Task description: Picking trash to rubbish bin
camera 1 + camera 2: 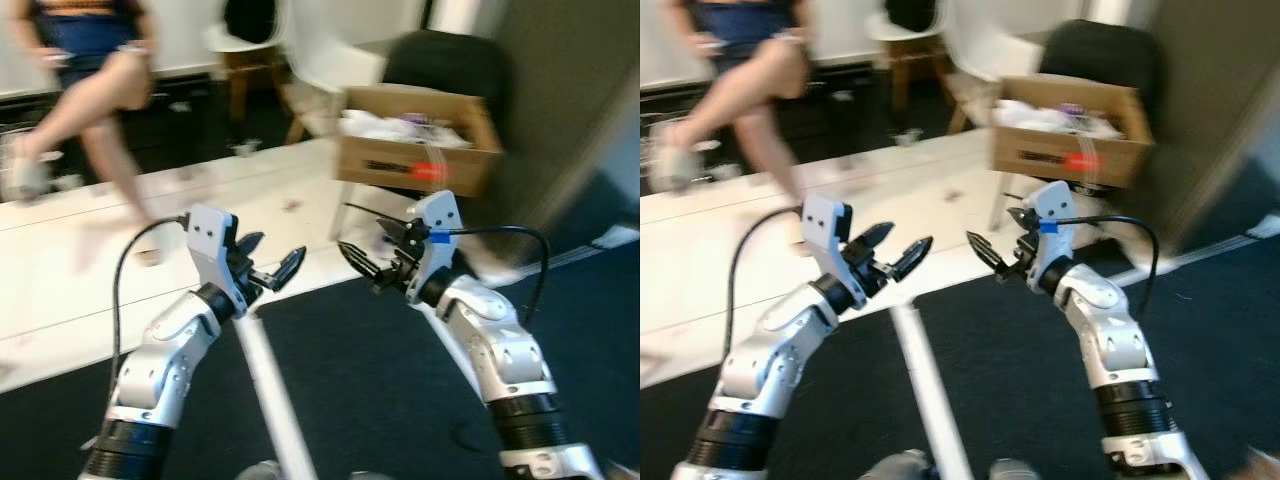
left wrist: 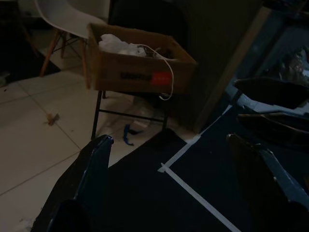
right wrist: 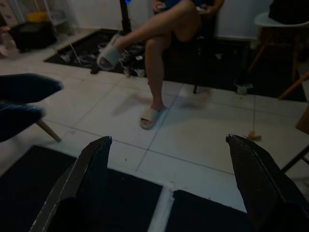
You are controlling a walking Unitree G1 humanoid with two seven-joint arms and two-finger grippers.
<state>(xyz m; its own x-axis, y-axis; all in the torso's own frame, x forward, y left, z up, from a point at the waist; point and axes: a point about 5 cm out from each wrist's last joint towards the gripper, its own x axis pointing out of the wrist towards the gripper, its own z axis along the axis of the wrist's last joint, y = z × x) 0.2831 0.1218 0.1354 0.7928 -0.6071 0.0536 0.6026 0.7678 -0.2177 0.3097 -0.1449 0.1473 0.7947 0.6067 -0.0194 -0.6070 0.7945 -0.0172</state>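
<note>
**Both hands raised and empty, scrap still on the floor**

Head views: the left hand and right hand are held up in front of the robot, tips pointing toward each other, each with its fingers apart and nothing between them. At about 1 o'clock a cardboard box sits raised on a thin black frame, with white waste inside; it looks like the bin here. A small brownish scrap lies on the white tiled floor at 12 o'clock, well apart from both hands. A seated person's crossed legs are at 10 o'clock. The picture is blurred.

Left wrist view: the box on its frame, and the scrap on the tiles near it.

Right wrist view: the person's sandalled foot on the tiles, and a small scrap farther off.

The scrap looks light and crumpled, probably soft. My guess is a pinch across its middle would hold it, fingertips close to the floor.
</note>
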